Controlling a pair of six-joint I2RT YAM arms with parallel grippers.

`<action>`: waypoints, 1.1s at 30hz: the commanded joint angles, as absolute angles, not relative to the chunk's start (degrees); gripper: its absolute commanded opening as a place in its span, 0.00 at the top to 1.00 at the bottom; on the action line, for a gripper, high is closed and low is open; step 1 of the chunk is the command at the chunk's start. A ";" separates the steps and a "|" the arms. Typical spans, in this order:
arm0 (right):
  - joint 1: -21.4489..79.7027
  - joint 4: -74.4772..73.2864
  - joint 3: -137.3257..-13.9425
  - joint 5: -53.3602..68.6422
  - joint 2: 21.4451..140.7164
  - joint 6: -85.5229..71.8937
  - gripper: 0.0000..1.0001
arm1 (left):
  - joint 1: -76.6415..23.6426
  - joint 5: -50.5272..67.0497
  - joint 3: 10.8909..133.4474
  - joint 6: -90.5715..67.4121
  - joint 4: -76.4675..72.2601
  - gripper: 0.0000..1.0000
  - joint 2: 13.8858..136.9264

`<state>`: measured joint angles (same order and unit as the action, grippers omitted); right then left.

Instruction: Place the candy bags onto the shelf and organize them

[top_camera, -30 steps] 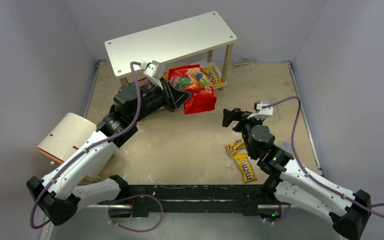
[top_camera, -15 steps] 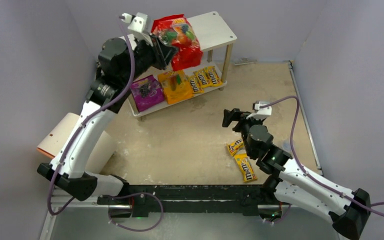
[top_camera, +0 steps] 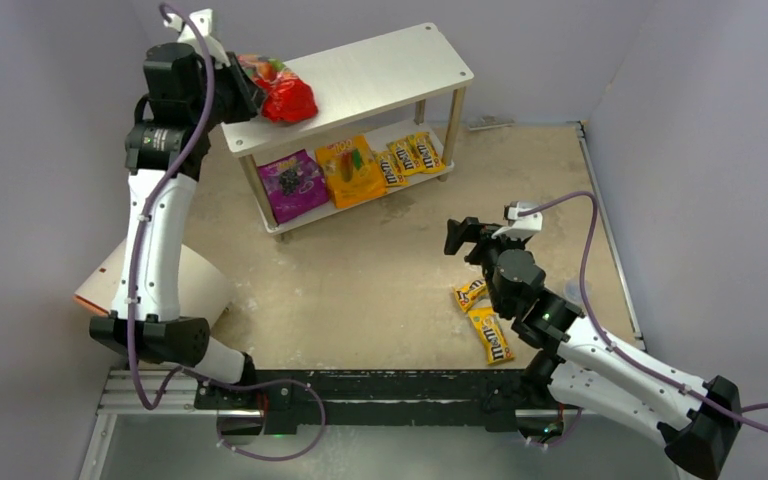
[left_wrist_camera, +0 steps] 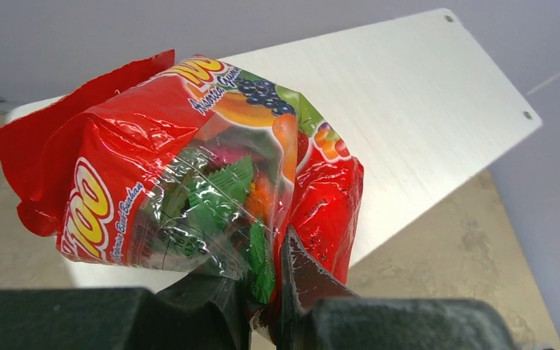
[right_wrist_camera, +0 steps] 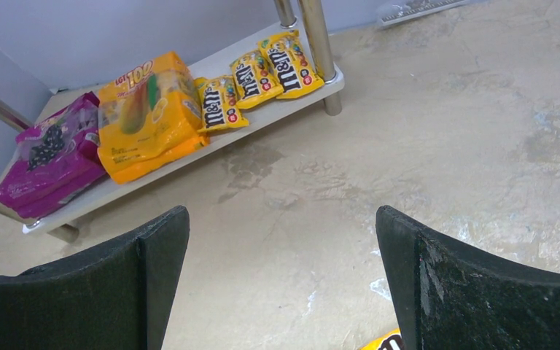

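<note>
My left gripper [top_camera: 245,88] is shut on the large red candy bag [top_camera: 282,92] and holds it over the left end of the shelf's top board [top_camera: 380,75]. In the left wrist view the fingers [left_wrist_camera: 310,273] pinch the bag's [left_wrist_camera: 189,175] lower edge above the board [left_wrist_camera: 415,102]. On the lower board [top_camera: 360,200] lie the purple bag [top_camera: 293,183], the orange-yellow bag [top_camera: 350,170] and three M&M's packets [top_camera: 410,155]. My right gripper [top_camera: 460,236] is open and empty above the floor. Two M&M's packets [top_camera: 488,330] lie beside the right arm.
A cream-white cylinder with orange trim [top_camera: 125,285] lies at the left behind the left arm. Grey walls close in the left, back and right. The right wrist view shows the lower shelf [right_wrist_camera: 65,211] with its bags and a metal post [right_wrist_camera: 317,44].
My left arm has lifted the red bag from in front of the shelf up and to the left, over the top board's left end. The right arm has not moved.
</note>
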<state>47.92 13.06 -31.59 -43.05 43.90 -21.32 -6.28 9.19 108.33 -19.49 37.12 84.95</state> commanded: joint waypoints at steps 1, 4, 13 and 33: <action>47.89 13.20 -31.95 -45.79 44.17 -20.77 0.01 | -2.29 5.63 117.86 -18.13 49.65 0.88 88.45; 47.89 13.31 -32.02 -45.95 44.42 -20.84 0.01 | -0.03 8.26 119.05 -17.15 53.46 0.81 89.46; 47.82 13.31 -32.17 -45.97 44.83 -20.91 0.01 | 3.34 9.21 117.22 -13.90 53.95 0.54 89.55; 47.90 12.92 -31.86 -47.90 45.18 -19.86 0.01 | 6.39 -4.87 122.15 -22.30 54.09 0.17 84.95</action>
